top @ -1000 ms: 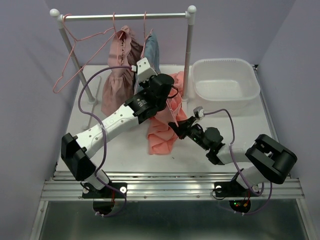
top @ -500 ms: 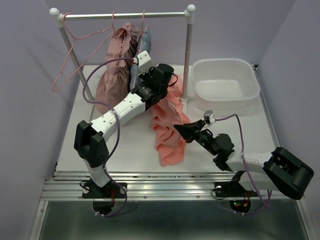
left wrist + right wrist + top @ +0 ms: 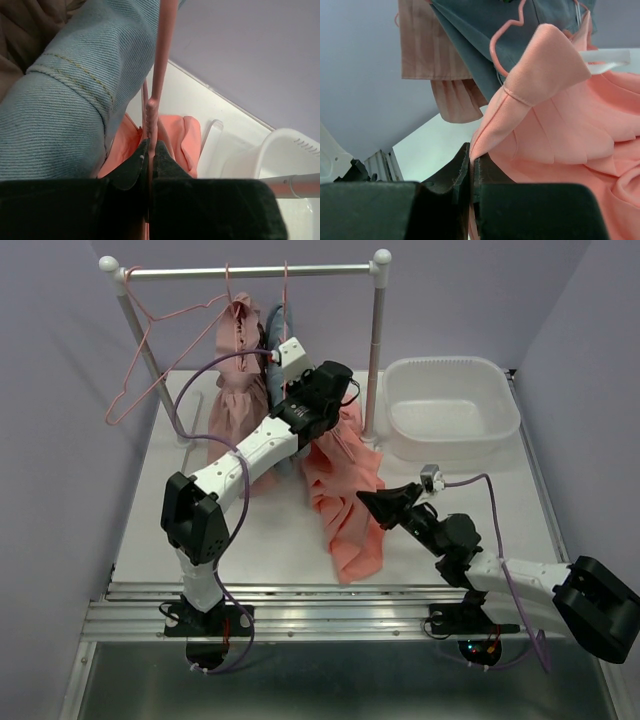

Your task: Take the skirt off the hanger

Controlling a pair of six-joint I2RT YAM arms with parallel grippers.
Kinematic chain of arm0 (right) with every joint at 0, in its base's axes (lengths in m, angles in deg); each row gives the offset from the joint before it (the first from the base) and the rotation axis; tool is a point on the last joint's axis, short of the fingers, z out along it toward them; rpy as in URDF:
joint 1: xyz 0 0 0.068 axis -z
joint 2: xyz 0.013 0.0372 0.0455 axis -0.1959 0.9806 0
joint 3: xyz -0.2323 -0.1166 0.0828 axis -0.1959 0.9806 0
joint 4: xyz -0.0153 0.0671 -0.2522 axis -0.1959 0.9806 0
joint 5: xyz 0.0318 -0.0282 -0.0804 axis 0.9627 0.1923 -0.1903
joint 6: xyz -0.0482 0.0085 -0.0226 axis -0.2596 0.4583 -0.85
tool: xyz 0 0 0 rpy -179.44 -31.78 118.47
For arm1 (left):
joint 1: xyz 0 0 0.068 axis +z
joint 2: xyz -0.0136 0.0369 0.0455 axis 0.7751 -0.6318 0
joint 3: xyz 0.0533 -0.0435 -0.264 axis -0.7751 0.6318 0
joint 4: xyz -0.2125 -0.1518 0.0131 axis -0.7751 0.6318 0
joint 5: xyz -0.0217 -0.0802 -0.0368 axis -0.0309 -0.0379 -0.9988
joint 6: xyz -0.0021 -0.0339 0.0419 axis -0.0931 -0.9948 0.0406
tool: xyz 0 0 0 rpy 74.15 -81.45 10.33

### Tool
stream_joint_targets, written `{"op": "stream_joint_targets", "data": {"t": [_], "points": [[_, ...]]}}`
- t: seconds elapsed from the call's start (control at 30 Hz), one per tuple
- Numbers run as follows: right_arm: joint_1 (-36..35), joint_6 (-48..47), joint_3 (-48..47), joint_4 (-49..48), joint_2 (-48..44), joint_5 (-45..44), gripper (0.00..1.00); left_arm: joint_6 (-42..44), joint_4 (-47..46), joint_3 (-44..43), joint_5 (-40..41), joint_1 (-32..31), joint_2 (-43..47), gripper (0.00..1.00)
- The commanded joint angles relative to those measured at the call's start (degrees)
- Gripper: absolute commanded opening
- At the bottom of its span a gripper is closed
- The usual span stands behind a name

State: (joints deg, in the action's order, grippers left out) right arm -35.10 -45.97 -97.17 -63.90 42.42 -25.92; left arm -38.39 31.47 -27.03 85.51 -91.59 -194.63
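Note:
The salmon pleated skirt point(image 3: 345, 480) hangs from a pink wire hanger point(image 3: 161, 55) and trails down onto the table. My left gripper point(image 3: 343, 388) is up near the rail. In the left wrist view it point(image 3: 150, 150) is shut on the hanger's wire, with the skirt point(image 3: 186, 135) just beyond. My right gripper point(image 3: 363, 497) is well above the table at the skirt's right side. In the right wrist view it point(image 3: 471, 161) is shut on the skirt's edge point(image 3: 560, 130), and the hanger's wire point(image 3: 502, 35) shows above the cloth.
A clothes rail point(image 3: 250, 272) stands at the back with an empty pink hanger point(image 3: 150, 350), a dusty-pink dress point(image 3: 235, 360) and a denim garment point(image 3: 272, 330) beside the skirt. A white tub point(image 3: 450, 365) sits at the back right, beside the rail's right post point(image 3: 377, 350).
My left gripper has moved the hanger down and back towards the rail. My right gripper has drawn the skirt's edge right and towards the near side, stretching the skirt out.

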Motion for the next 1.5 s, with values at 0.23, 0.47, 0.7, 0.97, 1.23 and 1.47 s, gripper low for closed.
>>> {"op": "stream_joint_targets", "data": {"t": [0.23, 0.47, 0.7, 0.97, 1.23, 1.47], "points": [[-1.2, 2.5, -2.3, 9.2, 0.1, -12.3, 0.01, 10.9, -12.9, 10.2, -14.7, 2.5, 11.9, 0.00], [-1.2, 4.3, -6.6, 20.3, 0.9, -19.0, 0.01, 12.9, -15.2, 23.0, -25.1, 0.8, 22.4, 0.00], [-1.2, 4.3, -11.3, 31.9, 2.4, -21.1, 0.01, 15.4, -14.3, 34.4, -31.4, -5.3, 33.8, 0.00], [-1.2, 1.5, -13.6, 41.3, 2.3, -20.9, 0.70, 16.3, -11.5, 40.7, -36.6, -7.3, 44.9, 0.00], [-1.2, -9.7, -19.4, 52.5, 0.1, -24.7, 1.00, 17.8, -9.6, 42.4, -39.2, -8.1, 50.8, 0.00], [-1.2, -25.0, -22.5, 46.9, -0.7, -24.1, 1.00, 19.1, -9.6, 41.7, -44.0, -8.6, 56.1, 0.00]]}}
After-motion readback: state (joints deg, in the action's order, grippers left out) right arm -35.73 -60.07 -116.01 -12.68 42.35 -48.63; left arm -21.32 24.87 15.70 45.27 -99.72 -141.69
